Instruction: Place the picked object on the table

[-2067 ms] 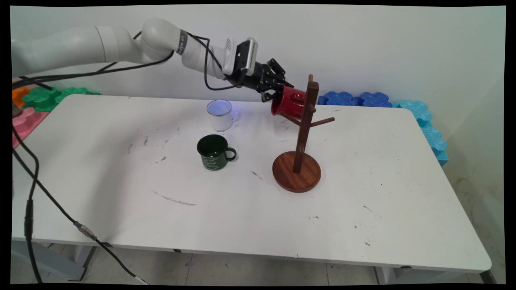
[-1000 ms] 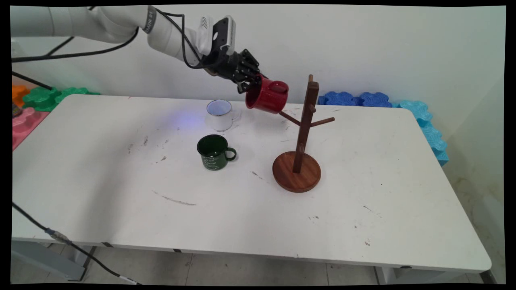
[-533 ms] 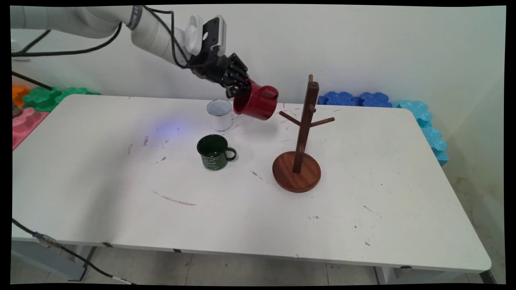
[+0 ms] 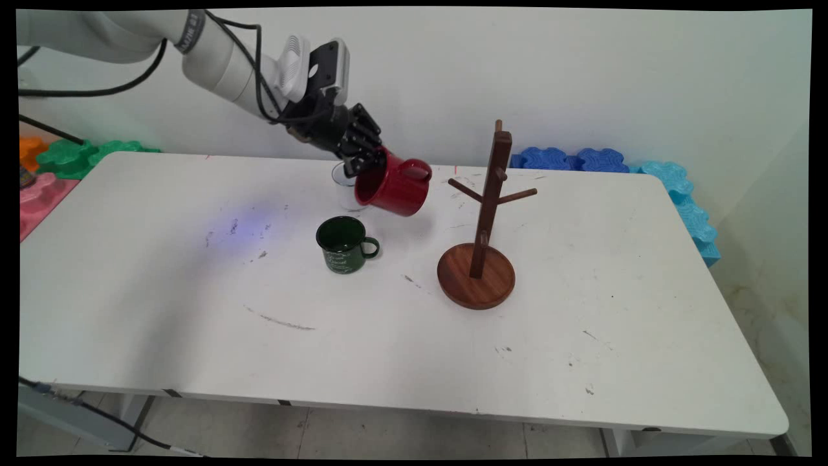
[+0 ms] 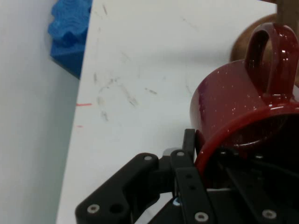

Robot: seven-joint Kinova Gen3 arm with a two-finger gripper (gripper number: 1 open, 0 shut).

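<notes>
White wall and a scuffed white table (image 4: 582, 336) make up the setting we look across, with blue foam tiles (image 4: 569, 159) along the far right edge and green foam tiles (image 4: 84, 155) at the far left.

Held off the table over its far middle is a glossy red enamel mug (image 4: 393, 188), tipped on its side, its mouth facing left toward the arm and its handle (image 5: 268, 60) uppermost. We see the black two-finger gripper (image 4: 369, 162) with its jaws pinching the mug's rim, one finger (image 5: 189, 154) outside the wall and the other inside the mouth. So the mug lies to the right of the jaws, its long axis running roughly left to right and slightly downward.

Just behind the red mug, partly hidden by it, stands a small white enamel mug (image 4: 343, 191). Nearer to us, a dark green enamel mug (image 4: 343, 244) sits upright, handle to the right. Well to the right stands a dark wooden mug tree with a round base (image 4: 482, 259), its pegs bare.
</notes>
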